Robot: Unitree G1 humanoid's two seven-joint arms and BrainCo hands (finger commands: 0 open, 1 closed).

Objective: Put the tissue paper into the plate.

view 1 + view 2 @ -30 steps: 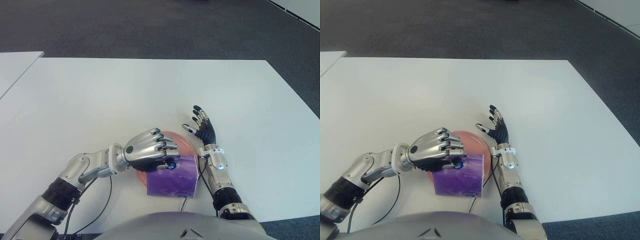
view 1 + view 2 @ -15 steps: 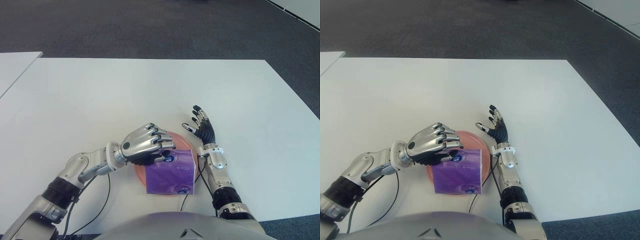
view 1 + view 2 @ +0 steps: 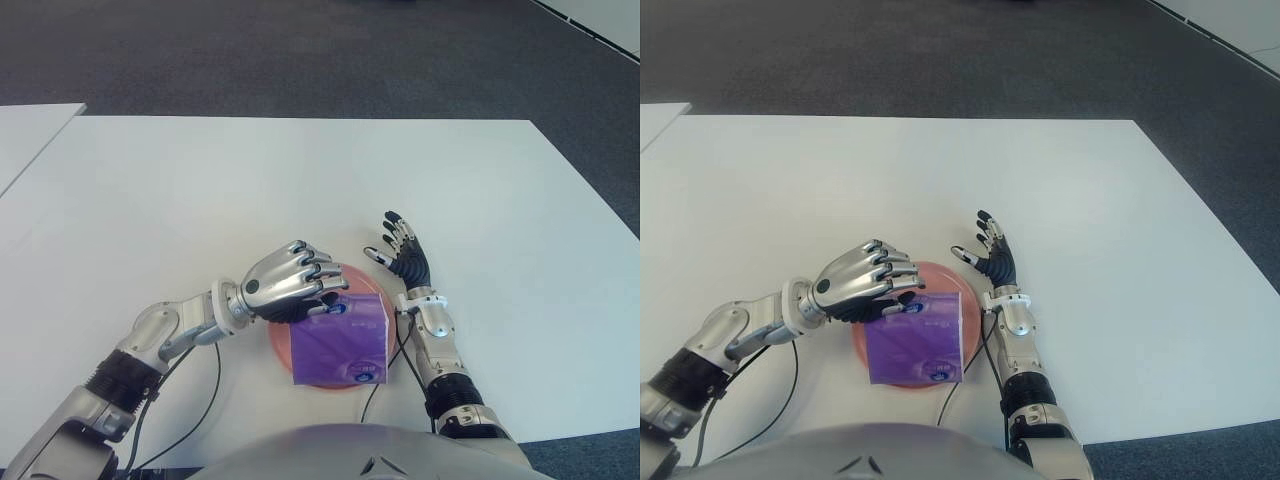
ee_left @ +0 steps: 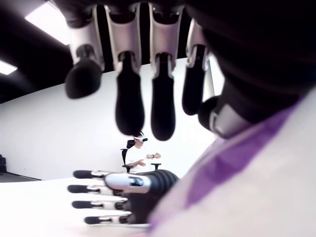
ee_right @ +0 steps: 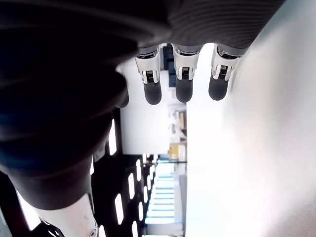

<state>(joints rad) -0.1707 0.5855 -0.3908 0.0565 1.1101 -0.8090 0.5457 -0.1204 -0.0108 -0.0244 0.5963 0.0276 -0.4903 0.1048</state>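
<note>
— What sits nearest the robot's body?

— A purple tissue pack [image 3: 340, 340], held tilted over a pink plate [image 3: 279, 345] close to the near edge of the white table [image 3: 300, 180]. The pack covers most of the plate; pink rim shows at about nine o'clock and along the near side.

— Is either hand holding it?

— Yes. The left hand [image 3: 290, 288] is at roughly ten o'clock from the pack, above its far left corner, thumb and fingers nearly closed and pinching that corner. In the left wrist view the purple wrapper is below the palm, against the thumb.

— And the other one?

— The right hand [image 3: 403, 257] shows at about two o'clock from the pack, just beside the plate's right edge, fingers spread and empty.

— Anything beyond that?

— Bare tabletop, then dark carpet [image 3: 300, 50] at twelve o'clock. A second white table's corner [image 3: 30, 130] shows far left. The left wrist view also catches a seated person [image 4: 139, 157] in the distance.
</note>
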